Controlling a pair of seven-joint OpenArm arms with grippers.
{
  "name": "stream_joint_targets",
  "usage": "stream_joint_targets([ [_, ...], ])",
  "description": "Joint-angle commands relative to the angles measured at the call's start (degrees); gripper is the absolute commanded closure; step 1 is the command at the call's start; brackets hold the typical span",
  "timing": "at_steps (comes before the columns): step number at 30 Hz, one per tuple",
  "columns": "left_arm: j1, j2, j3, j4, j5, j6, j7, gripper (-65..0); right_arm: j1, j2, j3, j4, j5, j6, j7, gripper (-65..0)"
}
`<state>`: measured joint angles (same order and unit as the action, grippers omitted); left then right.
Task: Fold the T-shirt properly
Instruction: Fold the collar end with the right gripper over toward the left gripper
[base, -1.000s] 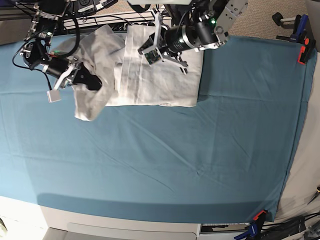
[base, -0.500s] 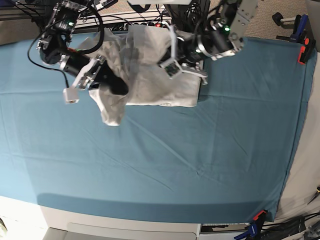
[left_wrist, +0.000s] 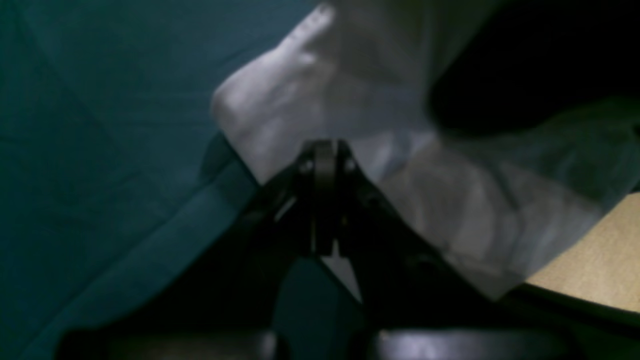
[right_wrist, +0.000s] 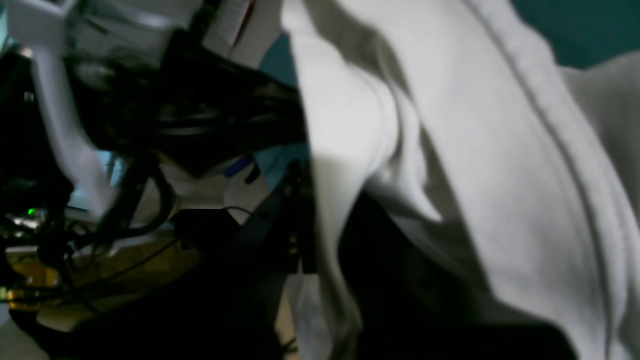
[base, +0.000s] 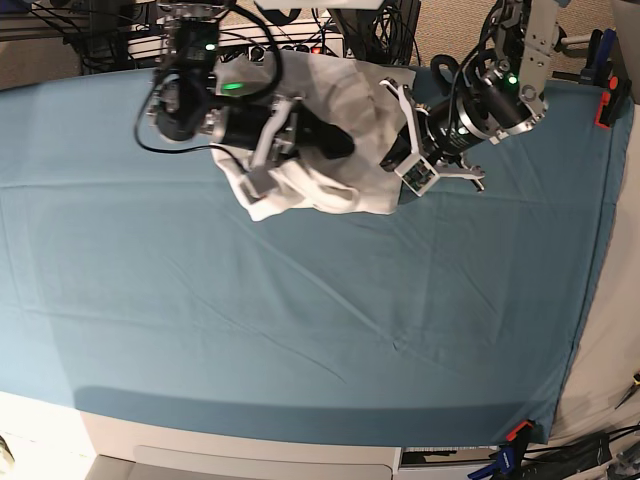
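Currently the T-shirt (base: 330, 150) lies bunched at the far edge of the table (base: 300, 330), long axis left-right. Right end effector (base: 345, 140) is clamped on a fold, over the shirt's middle. Left end effector (base: 388, 158), jaws together, sits at the shirt's right edge; grip unclear.

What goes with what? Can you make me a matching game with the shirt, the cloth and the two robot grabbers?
Things:
1. T-shirt
2. table cloth
3. left gripper
4. right gripper

Descriptions:
A. teal-blue, spread flat over the table
B. white, bunched up at the table's far edge
C. shut, on the right side of the base view
D. shut on white fabric, on the left side of the base view

Pairs: 1-B, 2-A, 3-C, 4-D
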<state>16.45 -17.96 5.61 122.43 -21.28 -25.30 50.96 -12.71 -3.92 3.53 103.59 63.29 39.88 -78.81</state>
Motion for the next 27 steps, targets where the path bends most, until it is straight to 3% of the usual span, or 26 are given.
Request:
stream_joint_targets([
  [1, -0.2, -0.2, -0.1, 1.2, -1.2, -0.2, -0.8, 0.0, 0.5, -1.2, -1.0, 1.0, 0.9, 0.1, 2.8, 0.0],
  [6, -0.2, -0.2, -0.1, 1.2, -1.5, -0.2, -0.8, 0.0, 0.5, -4.2, -3.8, 1.0, -7.1, 0.1, 10.0, 0.0],
  [14, -0.3, -0.2, -0.1, 1.2, -1.5, -0.2, -0.8, 0.0, 0.5, -4.2, -6.4, 1.0, -14.9, 0.1, 17.5, 0.0],
  [22, -0.2, -0.2, -0.1, 1.2, -1.5, -0.2, -0.8, 0.0, 1.6, -4.2, -10.2, 1.0, -13.3, 0.1, 17.9, -0.5],
  [27, -0.2, -0.2, -0.1, 1.2, -1.3, -0.2, -0.8, 0.0, 2.3, -4.2, -15.4, 1.0, -12.1, 0.1, 17.9, -12.2],
])
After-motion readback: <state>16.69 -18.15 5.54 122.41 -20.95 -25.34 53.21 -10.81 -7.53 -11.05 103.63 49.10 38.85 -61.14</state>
